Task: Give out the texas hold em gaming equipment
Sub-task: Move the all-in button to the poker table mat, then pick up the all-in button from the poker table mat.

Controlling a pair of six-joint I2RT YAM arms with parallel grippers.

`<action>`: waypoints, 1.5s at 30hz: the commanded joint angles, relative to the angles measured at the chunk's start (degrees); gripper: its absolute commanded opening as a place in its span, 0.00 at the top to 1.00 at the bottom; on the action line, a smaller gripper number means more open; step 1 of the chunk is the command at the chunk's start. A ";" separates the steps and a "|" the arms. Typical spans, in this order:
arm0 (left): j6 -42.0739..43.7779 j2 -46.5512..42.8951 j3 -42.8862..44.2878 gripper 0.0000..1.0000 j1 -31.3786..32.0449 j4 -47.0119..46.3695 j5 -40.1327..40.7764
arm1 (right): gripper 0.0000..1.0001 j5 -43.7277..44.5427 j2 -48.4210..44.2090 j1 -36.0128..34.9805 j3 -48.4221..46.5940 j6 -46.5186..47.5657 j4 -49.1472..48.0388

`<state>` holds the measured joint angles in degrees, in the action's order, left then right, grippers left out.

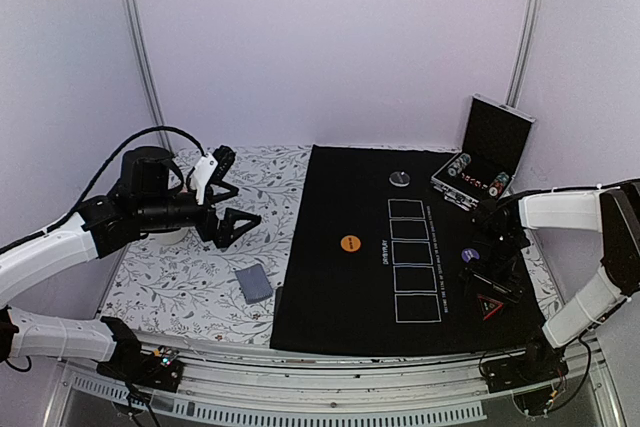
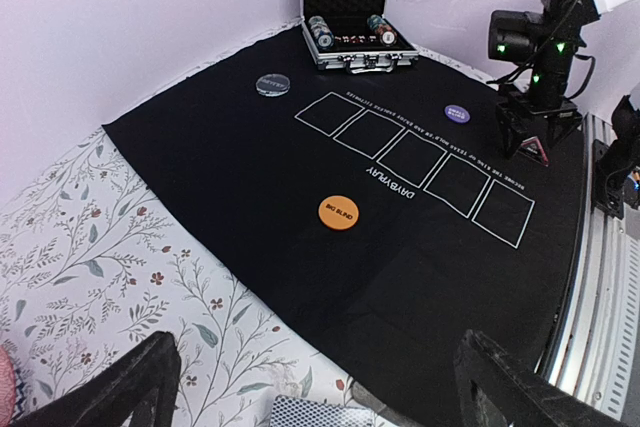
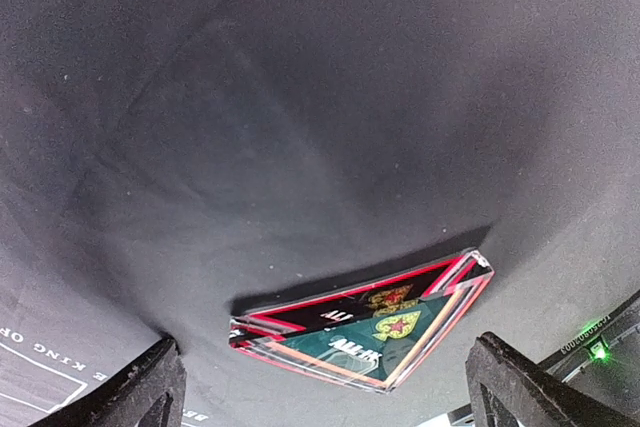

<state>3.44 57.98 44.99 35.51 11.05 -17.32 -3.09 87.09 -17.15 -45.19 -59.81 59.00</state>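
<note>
Triangle marker (image 3: 370, 332), perhaps "ALL IN"

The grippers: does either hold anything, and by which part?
Nothing is held. Left gripper and right gripper are open; the red triangle marker lies free under the right one.

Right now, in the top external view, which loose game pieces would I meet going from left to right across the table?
Deck of grey-blue-backed cards → orange disc → silver disc → purple disc → red triangle marker.
</note>
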 commanded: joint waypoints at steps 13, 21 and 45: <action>0.46 -0.97 -0.61 0.02 1.11 -0.44 -0.36 | 0.06 2.43 -1.56 2.78 4.51 -5.95 -3.32; 0.42 -1.00 -0.61 0.02 1.02 -0.48 -0.37 | 0.06 4.66 -4.86 4.37 4.29 -6.86 -0.92; 0.50 -1.09 -0.70 0.02 1.06 -0.45 -0.22 | 0.08 -3.91 -4.53 2.46 8.43 -5.48 -10.28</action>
<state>3.44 57.76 44.99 35.53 11.05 -17.32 -3.60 79.90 -12.45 -38.63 -65.39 53.19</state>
